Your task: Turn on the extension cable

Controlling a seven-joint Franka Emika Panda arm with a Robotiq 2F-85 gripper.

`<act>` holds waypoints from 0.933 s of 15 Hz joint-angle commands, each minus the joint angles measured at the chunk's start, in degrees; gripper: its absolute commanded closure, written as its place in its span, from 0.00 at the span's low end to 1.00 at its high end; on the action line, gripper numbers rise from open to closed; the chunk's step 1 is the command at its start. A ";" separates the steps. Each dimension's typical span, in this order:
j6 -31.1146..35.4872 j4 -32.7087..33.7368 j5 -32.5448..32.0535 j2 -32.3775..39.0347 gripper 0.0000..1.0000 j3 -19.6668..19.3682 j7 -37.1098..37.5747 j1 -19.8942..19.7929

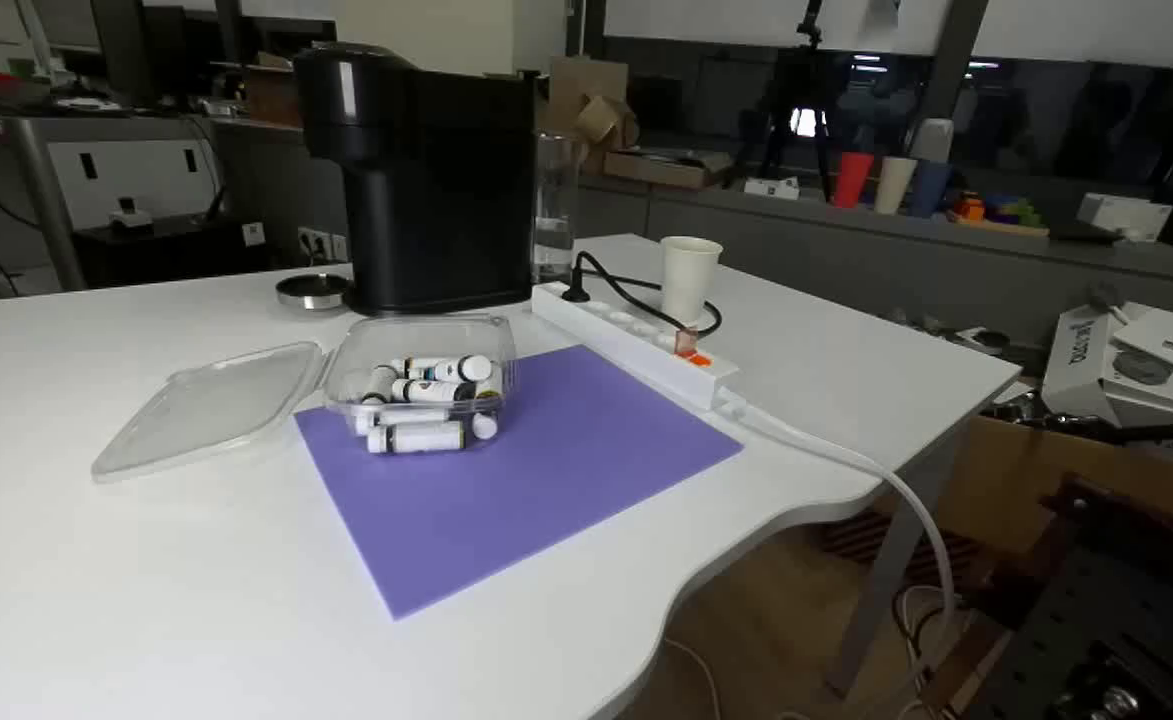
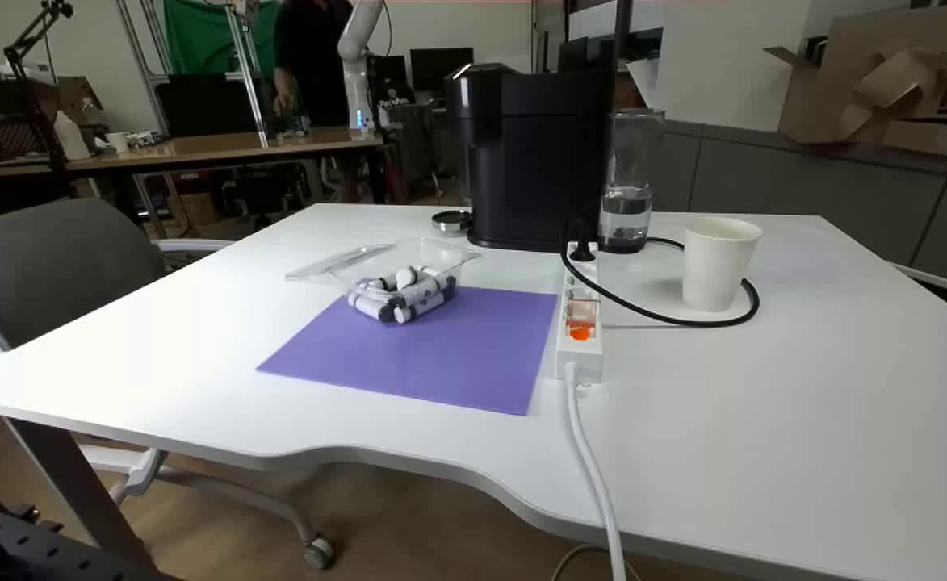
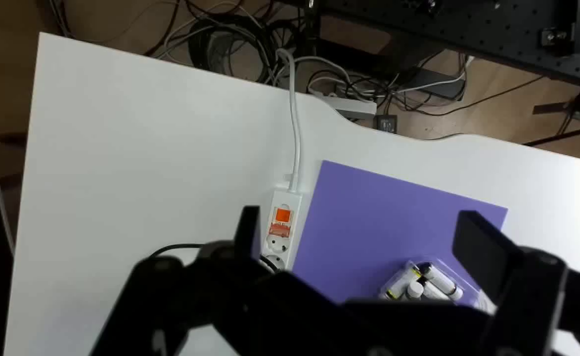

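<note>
Extension cable (image 1: 629, 345) on the white surface (image 2: 764, 420), just beside the purple sheet (image 3: 374, 227); fingers (image 3: 485, 257) wide apart! Best close them first, then come straight down, pressing the orange switch (image 3: 283, 215) squarely.

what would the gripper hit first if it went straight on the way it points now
Probably the purple sheet, ahead of the open gripper in the wrist view; depth is unclear, so it might first clip the extension cable alongside.
</note>
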 commanded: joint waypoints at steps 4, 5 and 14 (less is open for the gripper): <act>0.00 0.14 0.13 0.09 0.00 0.34 -0.13 -0.39; 0.00 0.14 0.13 0.09 0.00 0.34 -0.13 -0.40; 10.41 -1.88 0.25 0.74 0.00 0.38 2.21 -0.52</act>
